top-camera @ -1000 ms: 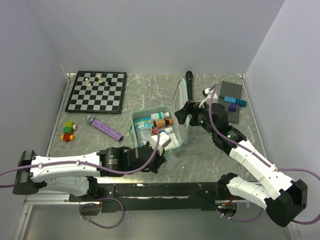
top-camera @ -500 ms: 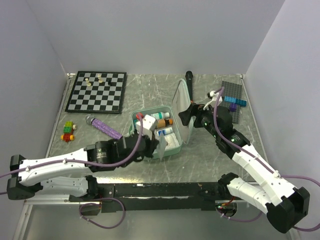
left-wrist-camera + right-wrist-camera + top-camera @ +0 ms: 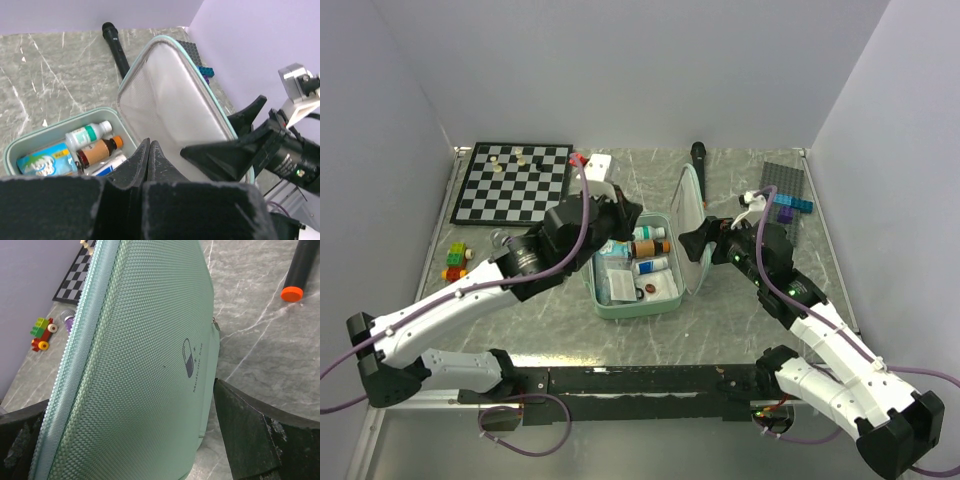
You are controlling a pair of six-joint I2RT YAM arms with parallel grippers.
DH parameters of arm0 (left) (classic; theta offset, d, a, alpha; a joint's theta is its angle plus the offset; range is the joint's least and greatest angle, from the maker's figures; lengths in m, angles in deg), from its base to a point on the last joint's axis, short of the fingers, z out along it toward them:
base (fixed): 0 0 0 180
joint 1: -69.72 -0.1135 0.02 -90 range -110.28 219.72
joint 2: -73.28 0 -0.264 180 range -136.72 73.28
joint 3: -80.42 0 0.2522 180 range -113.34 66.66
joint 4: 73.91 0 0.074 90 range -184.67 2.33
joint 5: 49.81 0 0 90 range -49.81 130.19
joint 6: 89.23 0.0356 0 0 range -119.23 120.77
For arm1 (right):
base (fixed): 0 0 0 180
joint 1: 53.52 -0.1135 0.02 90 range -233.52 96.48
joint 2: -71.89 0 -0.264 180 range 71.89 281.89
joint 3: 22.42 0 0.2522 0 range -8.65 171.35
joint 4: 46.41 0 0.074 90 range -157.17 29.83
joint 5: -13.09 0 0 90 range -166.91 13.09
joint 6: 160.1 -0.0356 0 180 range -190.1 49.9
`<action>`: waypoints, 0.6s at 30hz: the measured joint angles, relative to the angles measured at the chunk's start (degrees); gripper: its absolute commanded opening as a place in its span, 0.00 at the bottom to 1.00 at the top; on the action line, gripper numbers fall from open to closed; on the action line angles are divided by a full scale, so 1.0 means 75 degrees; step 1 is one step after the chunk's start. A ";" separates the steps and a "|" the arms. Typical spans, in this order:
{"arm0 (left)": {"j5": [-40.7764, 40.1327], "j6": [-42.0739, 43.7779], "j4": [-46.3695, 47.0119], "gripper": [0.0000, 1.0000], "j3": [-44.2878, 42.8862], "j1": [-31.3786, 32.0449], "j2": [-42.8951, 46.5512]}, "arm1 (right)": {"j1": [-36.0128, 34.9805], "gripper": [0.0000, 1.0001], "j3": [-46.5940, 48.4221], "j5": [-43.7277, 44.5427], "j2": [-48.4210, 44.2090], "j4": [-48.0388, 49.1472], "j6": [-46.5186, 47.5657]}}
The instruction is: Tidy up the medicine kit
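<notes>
Two arms are fixed at the near edge of the counter (image 3: pixel 720 320). One medicine kit (image 3: pixel 620 305) lies about the middle of it, between the arms. Its tray sits flat and its lid (image 3: pixel 145 330) stands nearly upright on the right side. One small pill logo (image 3: pixel 187 357) is on the outside of the lid.

In the tray I count three bottles lying side by side, one white with green (image 3: pixel 89 134), one brown and one white with blue. One blue packet (image 3: pixel 42 157) lies to their left. Nearer in the tray are some white packs, which I cannot count well.

The left end effector (image 3: pixel 148 147) hangs above the far left part of the tray. Its two fingers are pressed together and nothing is between them. The right end effector (image 3: pixel 693 236) has its fingers wide apart, one on each side of the lid. I cannot tell if they touch it.

To the left, near the counter edge, is one toy of coloured blocks (image 3: pixel 456 262). Farther back on the left lies one chessboard (image 3: pixel 515 185). I think three pale pieces (image 3: pixel 520 157) stand at its far edge. Behind the lid lies one black microphone (image 3: pixel 116 50). In the far right corner is one grey plate (image 3: pixel 782 185) with blue and purple bricks (image 3: pixel 790 207) on it.
</notes>
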 measured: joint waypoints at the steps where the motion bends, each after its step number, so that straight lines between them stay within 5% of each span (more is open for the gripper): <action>1: 0.0023 0.0023 0.0047 0.01 -0.0108 -0.0029 -0.0114 | 0.0000 1.00 0.0000 -0.0020 0.0003 -0.0006 0.0000; 4: 0.0055 0.0009 0.0035 0.10 -0.0198 -0.0131 -0.0347 | 0.0000 1.00 0.0000 -0.0052 0.0003 -0.0020 0.0006; 8: 0.0041 -0.0181 -0.0245 0.57 0.0064 -0.0323 -0.0420 | 0.0000 1.00 0.0000 -0.0085 0.0003 -0.0017 0.0017; 11: 0.0076 -0.0507 -0.0603 0.81 0.0609 -0.0615 -0.0428 | 0.0003 1.00 0.0000 -0.0090 0.0026 -0.0012 0.0017; 14: 0.0163 -0.0889 -0.1145 0.90 0.1160 -0.1020 -0.0571 | 0.0003 1.00 0.0000 -0.0111 0.0070 0.0020 0.0015; 18: 0.0318 -0.1195 -0.1641 0.90 0.1416 -0.1300 -0.1005 | 0.0006 1.00 0.0000 -0.0137 0.0108 0.0052 0.0015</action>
